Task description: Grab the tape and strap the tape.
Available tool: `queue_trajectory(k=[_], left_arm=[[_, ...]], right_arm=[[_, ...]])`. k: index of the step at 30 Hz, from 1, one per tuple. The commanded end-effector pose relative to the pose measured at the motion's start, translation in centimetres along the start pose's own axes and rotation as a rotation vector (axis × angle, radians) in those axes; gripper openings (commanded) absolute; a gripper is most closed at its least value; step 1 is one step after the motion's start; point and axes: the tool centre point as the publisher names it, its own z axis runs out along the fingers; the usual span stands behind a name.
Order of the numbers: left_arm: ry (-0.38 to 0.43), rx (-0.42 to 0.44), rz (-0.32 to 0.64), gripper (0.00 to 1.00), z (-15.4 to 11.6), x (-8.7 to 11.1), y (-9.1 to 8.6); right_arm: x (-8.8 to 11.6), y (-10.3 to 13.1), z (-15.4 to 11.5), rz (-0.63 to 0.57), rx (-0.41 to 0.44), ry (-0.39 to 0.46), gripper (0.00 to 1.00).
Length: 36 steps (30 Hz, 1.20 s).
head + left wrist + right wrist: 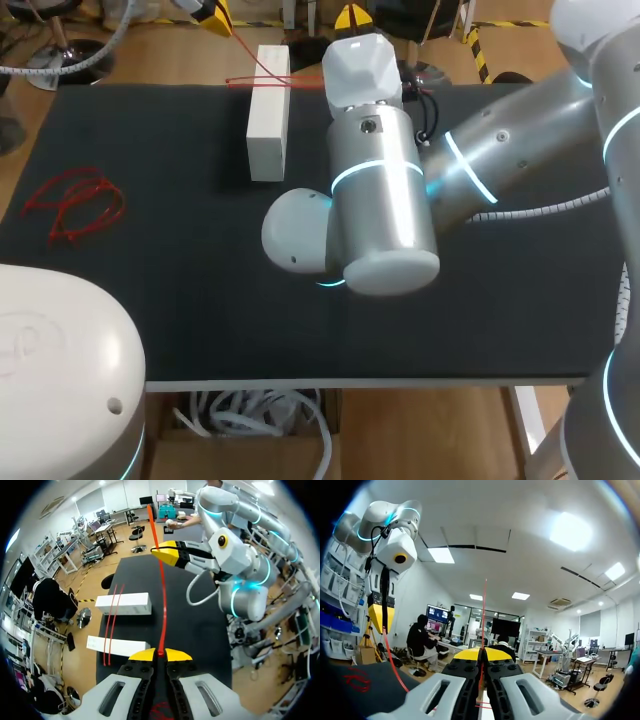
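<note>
Head view: on the black worktop (200, 300), the right arm (380, 200) looms beside a white box (268, 110). Wrist views show the red tape (164, 600) hanging slack above the worktop between the left hand (160, 654) and the right hand (482, 652), each pinched tight on one end. Strapping well likely means lowering both ends evenly across the box, with enough tension that neither pinch slips.

Right arm (385, 200) fills the middle, slack tape (163, 595) crosses the far white box (268, 125); a red coil lies left.
</note>
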Motion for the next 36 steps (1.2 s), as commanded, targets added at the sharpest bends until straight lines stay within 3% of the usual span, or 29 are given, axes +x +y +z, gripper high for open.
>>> queue_trajectory(k=[1, 3, 9, 19, 22, 31, 36], left_arm=[[0.002, -0.003, 0.0, 0.0, -0.1, 0.0, 0.0], [0.002, -0.003, 0.0, 0.0, -0.1, 0.0, 0.0], [0.002, -0.003, 0.0, 0.0, -0.1, 0.0, 0.0], [0.002, -0.003, 0.0, 0.0, -0.1, 0.0, 0.0], [0.002, -0.003, 0.0, 0.0, -0.1, 0.0, 0.0], [0.002, -0.003, 0.0, 0.0, -0.1, 0.0, 0.0], [0.002, -0.003, 0.0, 0.0, -0.1, 0.0, 0.0]], right_arm=[[0.1, 0.6, 0.1, -0.077, 0.044, 0.008, 0.0], [0.3, 0.9, -0.1, -0.215, 0.074, 0.017, 0.0], [0.2, 1.3, -0.6, -0.474, 0.131, 0.016, 0.0], [0.8, 3.3, -0.2, -0.889, 0.107, -0.015, 0.0], [1.5, 4.1, 0.2, -1.037, 0.071, 0.05, 0.0], [1.6, 5.8, 0.5, -1.435, -0.064, 0.095, 0.0], [1.6, 6.3, 0.5, -1.558, -0.096, 0.138, 0.0]])
